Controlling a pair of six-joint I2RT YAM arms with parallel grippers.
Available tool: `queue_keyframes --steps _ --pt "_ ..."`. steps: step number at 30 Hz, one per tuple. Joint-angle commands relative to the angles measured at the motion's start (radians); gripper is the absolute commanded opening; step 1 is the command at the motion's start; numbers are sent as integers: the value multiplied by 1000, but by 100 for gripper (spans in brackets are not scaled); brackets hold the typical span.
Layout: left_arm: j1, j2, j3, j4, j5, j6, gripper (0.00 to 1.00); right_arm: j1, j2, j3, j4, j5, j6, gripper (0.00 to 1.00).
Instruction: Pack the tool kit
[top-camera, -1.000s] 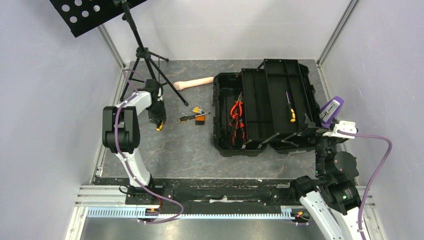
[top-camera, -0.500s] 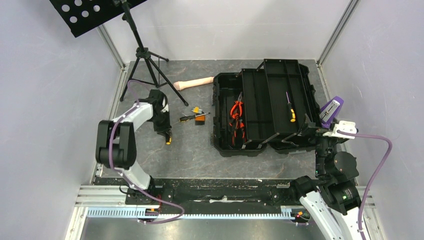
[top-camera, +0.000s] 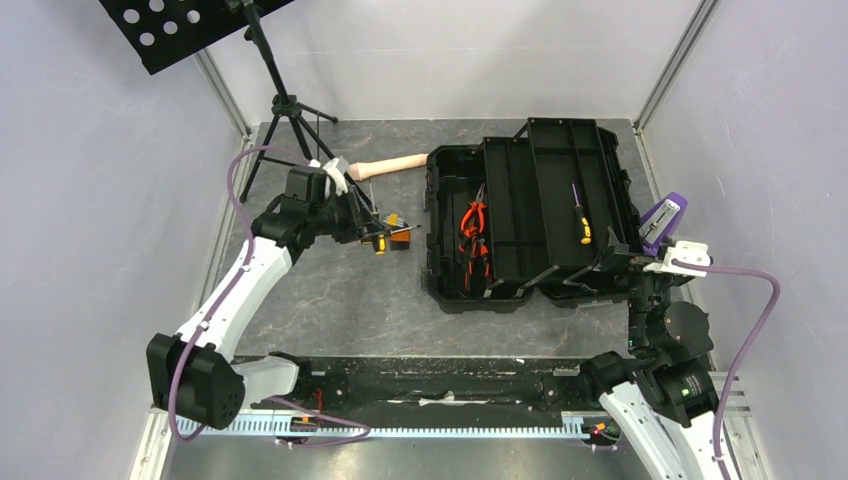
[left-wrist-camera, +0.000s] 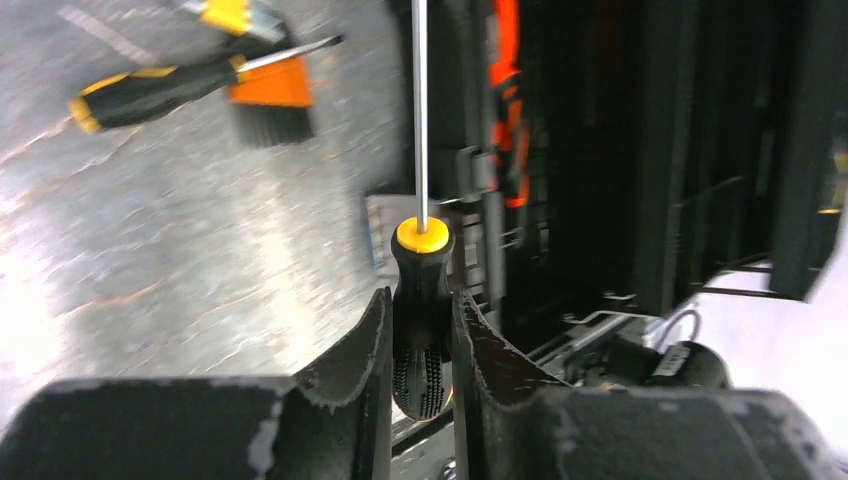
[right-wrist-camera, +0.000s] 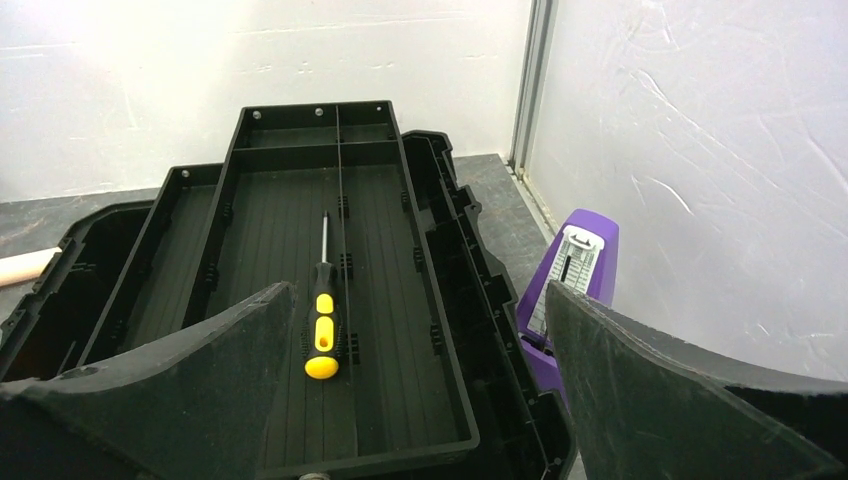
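The black toolbox (top-camera: 530, 215) lies open on the right of the table. Orange pliers (top-camera: 473, 235) sit in its left bin, and a yellow and black screwdriver (right-wrist-camera: 322, 320) lies in the tray. My left gripper (left-wrist-camera: 420, 340) is shut on the black handle of another screwdriver (left-wrist-camera: 422, 290), whose shaft points to the back of the table. In the top view this gripper (top-camera: 372, 238) hovers left of the box. A third screwdriver (left-wrist-camera: 150, 90) lies on the table beside an orange and black piece (left-wrist-camera: 272, 100). My right gripper (right-wrist-camera: 420, 400) stands open, empty, over the box's near right corner.
A beige handle (top-camera: 390, 165) lies behind the left gripper. A black tripod stand (top-camera: 290, 110) occupies the far left corner. A purple object (right-wrist-camera: 570, 275) stands between the toolbox and the right wall. Grey walls close the table on three sides.
My left gripper closed on the screwdriver at the table's left edge, lifted it and swung right toward the toolbox. The right arm has not moved.
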Motion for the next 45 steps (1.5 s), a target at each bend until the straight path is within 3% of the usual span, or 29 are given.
queue_keyframes --steps 1,8,16,25,32,35,41,45 --pt "-97 -18 107 161 48 -172 2 6 -19 -17 38 10 14 98" --pt "-268 67 206 398 45 -326 2 7 -52 -39 76 38 20 98" --pt "-500 228 372 530 -39 -363 2 7 -57 -46 78 42 39 98" --pt "-678 484 579 595 -151 -427 2 6 -87 -48 64 40 50 98" --pt "-746 704 741 601 -194 -492 4 7 -108 -46 41 51 39 98" --pt "-759 763 797 578 -209 -486 11 7 -109 -48 29 62 32 98" --pt "-766 792 830 501 -251 -454 45 7 -112 -48 25 71 18 98" --pt "-766 761 813 473 -291 -426 55 7 -109 -49 25 71 15 98"
